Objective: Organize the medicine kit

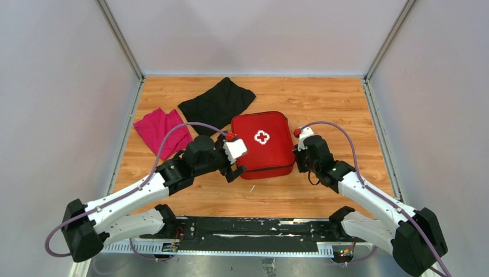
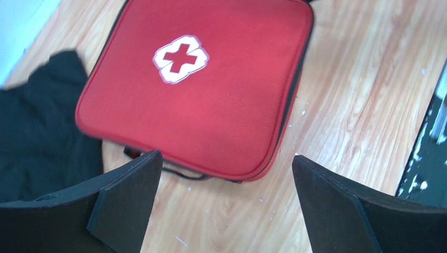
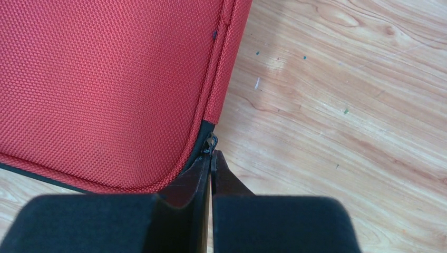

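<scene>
Medicine kit (image 1: 262, 144): we are seeing it lying flat and closed on the bench (image 1: 346, 109), mid-bench, white cross up.
Right tool (image 3: 211, 158): we are finding its fingers pressed together at the kit's corner, seemingly pinching the small metal zipper pull (image 3: 211, 143), likely to run the zip.
Left tool (image 2: 224, 174): we are noting it spread wide, empty, hanging just off the kit's left edge, probably ready to steady the case.
Black cloth (image 1: 218, 103): we are seeing it lying beside the kit.
Magenta cloth (image 1: 161, 131): we are seeing it lying further left.
</scene>
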You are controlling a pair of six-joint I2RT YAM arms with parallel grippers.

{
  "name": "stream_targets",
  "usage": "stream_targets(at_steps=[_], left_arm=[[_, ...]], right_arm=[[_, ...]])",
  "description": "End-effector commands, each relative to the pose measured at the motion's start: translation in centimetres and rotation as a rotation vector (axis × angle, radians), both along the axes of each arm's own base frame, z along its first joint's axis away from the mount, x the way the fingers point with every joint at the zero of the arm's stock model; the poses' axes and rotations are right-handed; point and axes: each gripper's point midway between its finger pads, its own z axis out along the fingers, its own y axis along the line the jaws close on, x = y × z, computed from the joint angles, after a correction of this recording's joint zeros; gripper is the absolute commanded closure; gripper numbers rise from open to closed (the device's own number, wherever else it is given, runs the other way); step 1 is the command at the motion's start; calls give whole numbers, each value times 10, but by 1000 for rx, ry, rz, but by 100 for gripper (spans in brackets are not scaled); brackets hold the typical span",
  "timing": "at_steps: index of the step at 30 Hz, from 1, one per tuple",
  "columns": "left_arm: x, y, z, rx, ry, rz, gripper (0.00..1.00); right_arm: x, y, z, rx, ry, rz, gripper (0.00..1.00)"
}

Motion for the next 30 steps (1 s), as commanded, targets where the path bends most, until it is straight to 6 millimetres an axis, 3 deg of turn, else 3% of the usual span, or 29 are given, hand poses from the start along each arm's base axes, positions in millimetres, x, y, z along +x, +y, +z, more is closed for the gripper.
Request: stream_targets(at_steps=[1, 12, 23, 30], left_arm=[[-5, -29, 1, 137, -204, -270, 0], [-17, -49, -58, 315, -234, -392, 4], [13, -40, -80, 450, -201, -183, 26], [15, -44, -97, 440, -121, -126, 46]], right_arm=[[7, 19, 21, 93, 3, 104, 100], [-1, 16, 14, 104, 46, 111, 100], [-12, 8, 5, 118, 98, 48, 100], [-25, -4, -4, 89, 172, -15, 100]])
